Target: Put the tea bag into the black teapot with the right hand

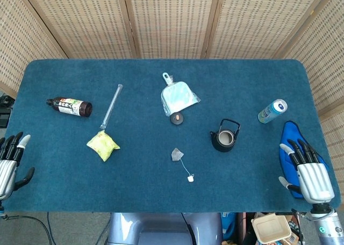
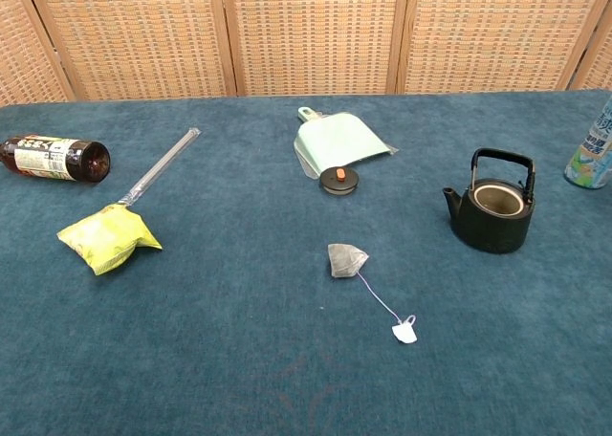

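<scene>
My right hand (image 1: 312,175) is hovering with its fingers spread and holding nothing, over a blue cloth (image 1: 289,143) well right of the teapot (image 1: 224,136). My left hand (image 1: 8,164) is likewise spread and empty. The tea bag (image 1: 177,155) is lying left of the teapot, lidless and upright.

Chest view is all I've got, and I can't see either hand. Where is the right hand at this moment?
Observer: The right hand is at the near right corner of the blue carpeted table, fingers spread, holding nothing.
Operator: Anything under it?
Observer: A blue fabric pouch lies beneath its fingers; I cannot tell whether they touch.
Operator: And the left hand?
Observer: The left hand is at the near left edge, also empty, far from the grey tea bag.
</scene>
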Tool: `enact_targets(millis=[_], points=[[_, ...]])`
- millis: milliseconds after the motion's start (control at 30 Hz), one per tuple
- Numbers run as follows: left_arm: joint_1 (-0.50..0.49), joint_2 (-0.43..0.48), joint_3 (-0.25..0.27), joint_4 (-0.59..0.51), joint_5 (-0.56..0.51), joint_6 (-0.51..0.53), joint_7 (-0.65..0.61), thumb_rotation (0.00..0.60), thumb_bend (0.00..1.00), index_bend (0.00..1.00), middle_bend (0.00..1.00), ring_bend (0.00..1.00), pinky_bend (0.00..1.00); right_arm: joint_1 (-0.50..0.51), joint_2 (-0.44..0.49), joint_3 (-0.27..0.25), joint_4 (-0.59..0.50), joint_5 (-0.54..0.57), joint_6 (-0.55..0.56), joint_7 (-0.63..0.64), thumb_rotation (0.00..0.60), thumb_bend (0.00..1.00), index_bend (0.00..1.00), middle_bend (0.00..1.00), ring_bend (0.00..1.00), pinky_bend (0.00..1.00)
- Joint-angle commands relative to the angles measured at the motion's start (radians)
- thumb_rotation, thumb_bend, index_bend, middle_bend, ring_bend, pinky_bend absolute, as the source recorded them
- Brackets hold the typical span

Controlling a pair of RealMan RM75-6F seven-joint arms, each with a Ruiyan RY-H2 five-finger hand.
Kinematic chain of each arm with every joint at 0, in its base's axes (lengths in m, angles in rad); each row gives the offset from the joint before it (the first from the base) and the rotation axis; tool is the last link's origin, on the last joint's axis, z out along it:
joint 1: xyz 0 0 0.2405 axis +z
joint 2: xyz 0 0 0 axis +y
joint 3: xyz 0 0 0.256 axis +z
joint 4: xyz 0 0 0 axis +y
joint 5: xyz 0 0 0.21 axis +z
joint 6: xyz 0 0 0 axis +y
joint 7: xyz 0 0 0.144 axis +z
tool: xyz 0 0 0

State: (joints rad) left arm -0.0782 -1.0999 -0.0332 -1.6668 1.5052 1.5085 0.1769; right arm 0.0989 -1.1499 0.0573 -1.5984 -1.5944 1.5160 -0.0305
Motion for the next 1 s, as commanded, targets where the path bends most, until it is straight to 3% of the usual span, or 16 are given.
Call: enact_targets(millis=[33,167,367,533,1000], points=[[0.000,0.002,-0.001,-0.003,0.002,0.002,0.001,0.600,0.38,0.00,0.00,0.00,0.00,0.010,0.007,0.000,-0.011,-0.017,-0.003,0.026,0.600,0.15,0.19,0.21,0.06,0.17],[-0.001,0.008,-0.002,-0.009,0.008,0.007,0.003,0.600,0.38,0.00,0.00,0.00,0.00,0.034,0.022,0.000,-0.032,-0.047,-0.020,0.066,0.600,0.16,0.19,0.23,0.08,0.18],[-0.006,0.018,-0.007,-0.019,0.014,0.006,0.009,0.600,0.38,0.00,0.00,0.00,0.00,0.122,0.051,0.006,-0.075,-0.134,-0.085,0.149,0.600,0.17,0.20,0.32,0.16,0.27],[-0.008,0.028,-0.008,-0.029,0.021,0.010,0.017,0.600,0.38,0.00,0.00,0.00,0.00,0.202,0.057,0.018,-0.090,-0.172,-0.161,0.187,0.600,0.18,0.23,0.42,0.33,0.49],[-0.019,0.055,-0.026,-0.042,0.014,0.010,0.030,0.600,0.38,0.00,0.00,0.00,0.00,0.439,0.040,0.019,-0.160,-0.238,-0.442,0.250,0.600,0.19,0.28,0.67,0.69,0.76]])
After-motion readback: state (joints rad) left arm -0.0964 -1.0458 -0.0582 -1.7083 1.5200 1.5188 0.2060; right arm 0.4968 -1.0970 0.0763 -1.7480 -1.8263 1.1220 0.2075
